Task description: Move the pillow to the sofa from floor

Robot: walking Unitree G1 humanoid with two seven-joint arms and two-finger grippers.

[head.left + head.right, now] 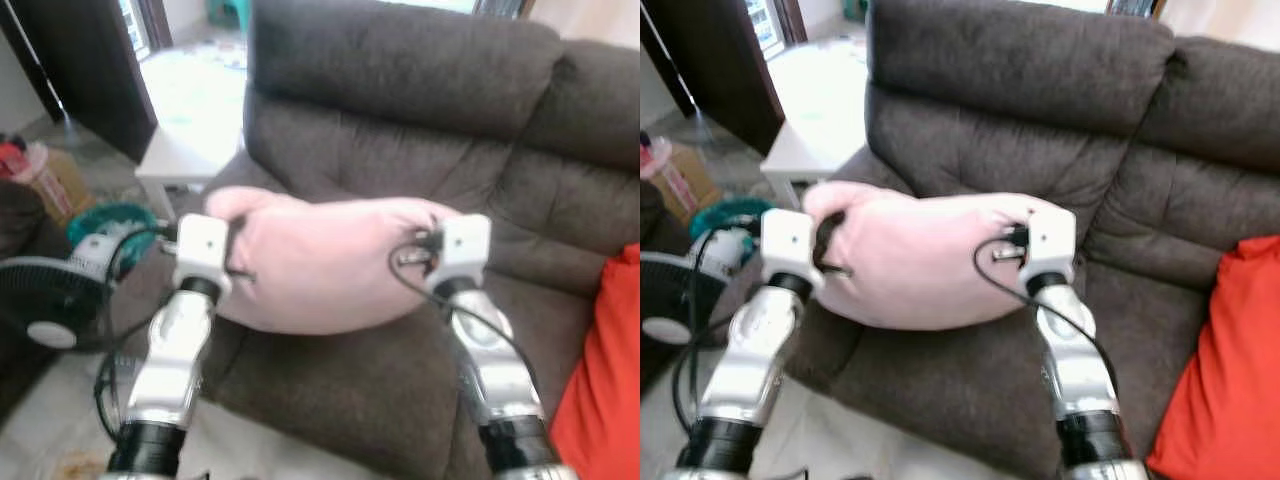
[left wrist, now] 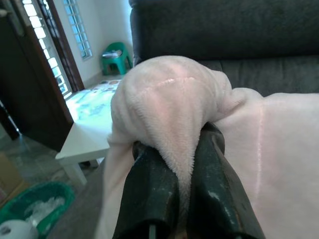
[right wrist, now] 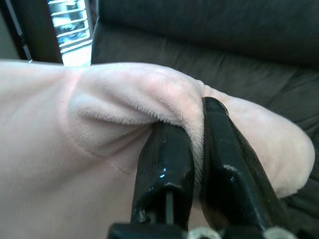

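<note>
The left gripper (image 2: 187,164) is clamped on a bunched corner of the pink pillow (image 1: 320,260): its two black fingers (image 2: 149,194) stand nearly together with a fold of plush fabric pinched between them. The right gripper (image 3: 192,149) does the same at the opposite end, its fingers (image 3: 164,169) pressed onto a ridge of the fabric beside a seam.

From the head views, both silver arms reach forward and slightly upward from the bottom of the frame, each ending in a white wrist block set against the pillow, the left arm (image 1: 170,350) at the pillow's left end and the right arm (image 1: 490,370) at its right end. A black cable loops beside the right wrist. The pillow hangs stretched between the two grippers, held above the seat of the dark brown sofa (image 1: 420,120) and in front of its backrest; whether its underside touches the seat cushion cannot be told.

The head views also take in an orange-red cushion (image 1: 600,370) at the sofa's right end, and on the left a black floor fan (image 1: 50,300), a green basket (image 1: 115,222) and a white low table (image 1: 190,130).

The left wrist view adds a green stool (image 2: 117,56) by a louvred window (image 2: 42,37) and a dark door. The right wrist view shows sofa upholstery behind the pillow.
</note>
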